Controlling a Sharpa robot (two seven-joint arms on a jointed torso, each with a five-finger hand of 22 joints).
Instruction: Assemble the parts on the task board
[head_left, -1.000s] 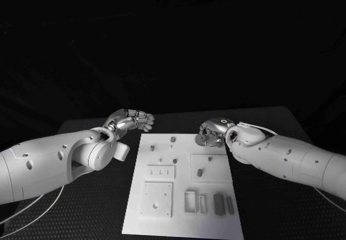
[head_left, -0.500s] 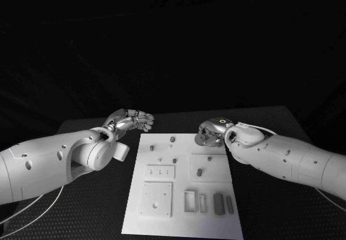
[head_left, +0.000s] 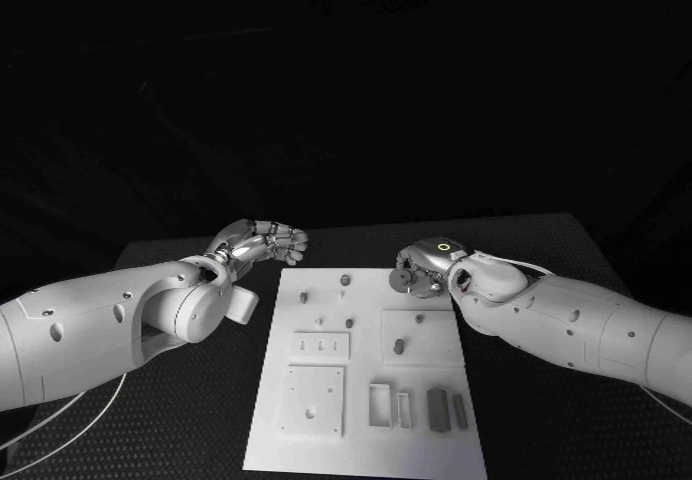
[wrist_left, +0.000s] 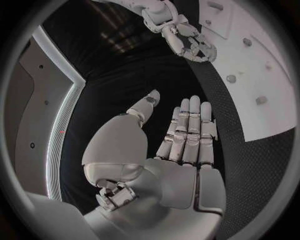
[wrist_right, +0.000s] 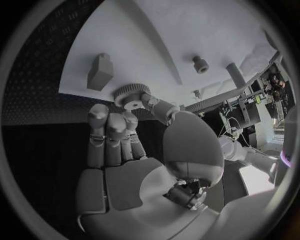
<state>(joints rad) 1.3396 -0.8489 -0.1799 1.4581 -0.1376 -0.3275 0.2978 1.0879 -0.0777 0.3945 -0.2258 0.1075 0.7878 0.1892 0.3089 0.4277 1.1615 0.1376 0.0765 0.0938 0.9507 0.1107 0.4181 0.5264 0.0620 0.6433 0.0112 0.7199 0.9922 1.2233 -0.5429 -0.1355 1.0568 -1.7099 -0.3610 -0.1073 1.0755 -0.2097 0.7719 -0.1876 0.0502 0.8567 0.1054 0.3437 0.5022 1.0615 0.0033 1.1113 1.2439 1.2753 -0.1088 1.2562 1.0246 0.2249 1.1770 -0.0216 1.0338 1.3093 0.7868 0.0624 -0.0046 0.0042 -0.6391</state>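
The right robot hand (wrist_right: 134, 145) pinches a toothed gear (wrist_right: 131, 95) at the task board (head_left: 361, 400) — the left robot hand (wrist_left: 181, 150) holds nothing, fingers straight.

Robotics lab, black table (head_left: 188, 430) (dark backdrop), task board (head_left: 361, 440)

The black table (head_left: 188, 420) carries the white task board (head_left: 368, 440), apparently lying flat.

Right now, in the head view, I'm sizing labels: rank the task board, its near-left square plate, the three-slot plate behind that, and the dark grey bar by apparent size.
1. task board
2. square plate
3. three-slot plate
4. dark grey bar
The square plate lies nearer the camera, which may flatter it.
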